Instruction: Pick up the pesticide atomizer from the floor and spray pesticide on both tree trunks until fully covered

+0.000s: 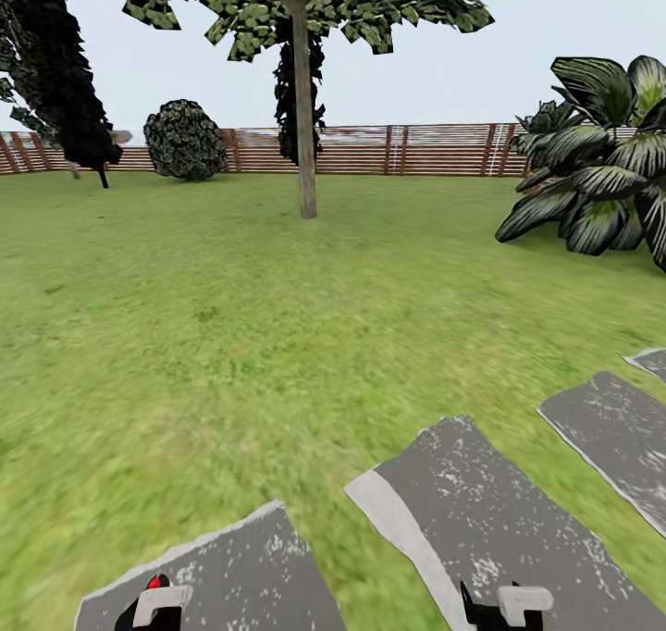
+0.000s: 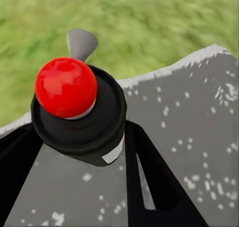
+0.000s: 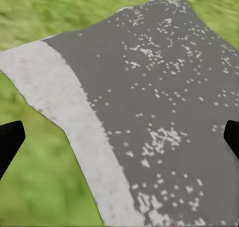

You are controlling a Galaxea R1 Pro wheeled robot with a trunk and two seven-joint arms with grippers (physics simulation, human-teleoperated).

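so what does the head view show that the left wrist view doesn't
Head view alone: a tree with its pale tree trunk across the lawn, the wooden fence, a round bush, a striped-leaf plant, and the right gripper low in the picture.
Left wrist view alone: a close look at the pesticide atomizer, its black body clamped between the left gripper's fingers.
Both: the atomizer's red tip, grass, and grey stepping stones.

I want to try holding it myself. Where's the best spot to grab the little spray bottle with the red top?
Grip the pesticide atomizer by its round black body, below the red tip, coming from both sides. The left gripper holds it that way now, fingers flanking the body. That likely keeps the nozzle free to spray.
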